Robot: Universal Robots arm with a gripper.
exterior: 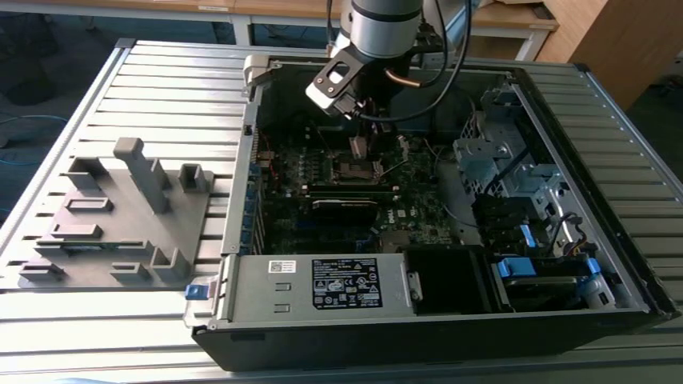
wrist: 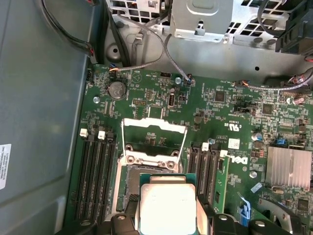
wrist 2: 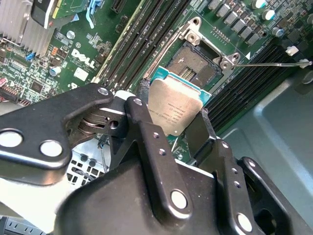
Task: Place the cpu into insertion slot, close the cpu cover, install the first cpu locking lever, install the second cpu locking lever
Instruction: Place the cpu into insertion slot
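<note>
- we see the claw (wrist 2: 172, 104) clamped on the cpu (wrist: 168, 208), pinching two opposite edges, we judge to keep the chip level.
- the cpu hangs just above the insertion slot (wrist 2: 195, 68) in the motherboard (wrist: 234, 112), not yet seated.
- the cpu cover (wrist: 154, 124) stands tipped up at the slot's edge, leaving the slot clear for the chip.

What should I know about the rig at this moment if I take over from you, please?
Gripper: shut on the cpu, held by its edges over the insertion slot, not seated.
The cpu cover stands open; a locking lever juts free beside the slot.
Done: cpu picked up and brought over the slot.
Left: seating, cover, both levers.
</note>
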